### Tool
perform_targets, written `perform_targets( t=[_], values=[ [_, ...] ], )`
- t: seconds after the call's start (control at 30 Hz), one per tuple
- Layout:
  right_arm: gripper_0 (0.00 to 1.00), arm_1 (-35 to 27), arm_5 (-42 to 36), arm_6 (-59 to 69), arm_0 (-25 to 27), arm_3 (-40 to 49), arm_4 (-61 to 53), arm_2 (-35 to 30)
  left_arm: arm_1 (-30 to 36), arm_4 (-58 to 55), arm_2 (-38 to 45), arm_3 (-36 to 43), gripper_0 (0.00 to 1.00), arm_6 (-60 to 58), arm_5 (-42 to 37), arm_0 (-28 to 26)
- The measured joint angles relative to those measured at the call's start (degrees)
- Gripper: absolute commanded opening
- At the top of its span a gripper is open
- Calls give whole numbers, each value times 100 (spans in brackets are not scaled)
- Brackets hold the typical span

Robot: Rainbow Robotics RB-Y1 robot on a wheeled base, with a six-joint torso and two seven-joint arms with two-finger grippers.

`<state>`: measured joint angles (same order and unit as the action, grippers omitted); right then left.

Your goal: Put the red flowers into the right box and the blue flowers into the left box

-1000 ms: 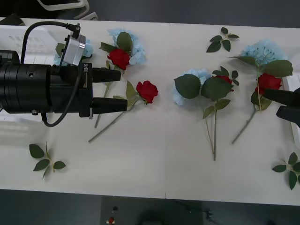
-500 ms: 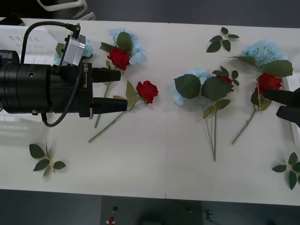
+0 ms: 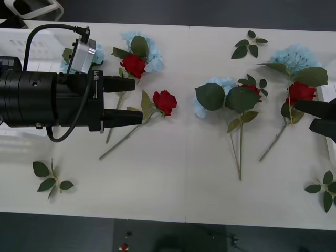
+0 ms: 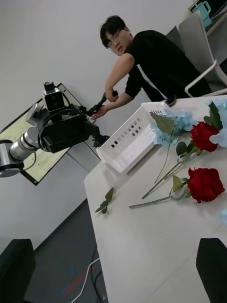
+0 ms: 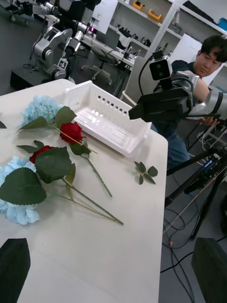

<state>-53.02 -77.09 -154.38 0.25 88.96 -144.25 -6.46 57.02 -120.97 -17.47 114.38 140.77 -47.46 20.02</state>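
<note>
Several red flowers lie on the white table: one rose (image 3: pixel 134 64) on a blue flower (image 3: pixel 143 46), one (image 3: pixel 165 101) just off my left gripper's tips, one (image 3: pixel 252 88) under leaves beside the middle blue flower (image 3: pixel 214 95), and one (image 3: pixel 301 92) below the far-right blue flower (image 3: pixel 294 56). My left gripper (image 3: pixel 137 101) hovers open and holds nothing, in front of the left box (image 3: pixel 26 42). My right gripper (image 3: pixel 304 116) stands open at the right edge, near the right box (image 3: pixel 329 94). The left wrist view shows the right box (image 5: pixel 109 123) and the right-hand rose (image 5: pixel 71 132).
Loose green leaf sprigs lie at the front left (image 3: pixel 51 178), front right (image 3: pixel 325 189) and back (image 3: pixel 249 44). The table's front strip between the sprigs is bare. Stems (image 3: pixel 239 149) trail toward the front edge.
</note>
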Motion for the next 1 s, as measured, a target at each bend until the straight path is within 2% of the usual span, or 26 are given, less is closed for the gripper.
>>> perform_targets(
  t=[0.37, 0.63, 0.7, 0.8, 1.0],
  values=[
    [100, 0, 0, 0, 0, 0, 0, 0, -3, 0, -7, -7, 100, 0, 0, -9],
    [100, 55, 9, 0, 36, -29, 38, 38, -207, 168, -154, -252, 100, 0, -152, -233],
    [96, 201, 65, 0, 111, -99, 90, 132, -226, 202, -148, -261, 100, 0, -163, -224],
    [87, 314, 152, 0, 158, -133, 97, 180, -226, 200, -147, -446, 100, -1, -162, -93],
    [87, -1, 806, 0, 155, 75, 97, 175, -231, 199, -146, -1419, 100, -2, -171, 641]
  ],
)
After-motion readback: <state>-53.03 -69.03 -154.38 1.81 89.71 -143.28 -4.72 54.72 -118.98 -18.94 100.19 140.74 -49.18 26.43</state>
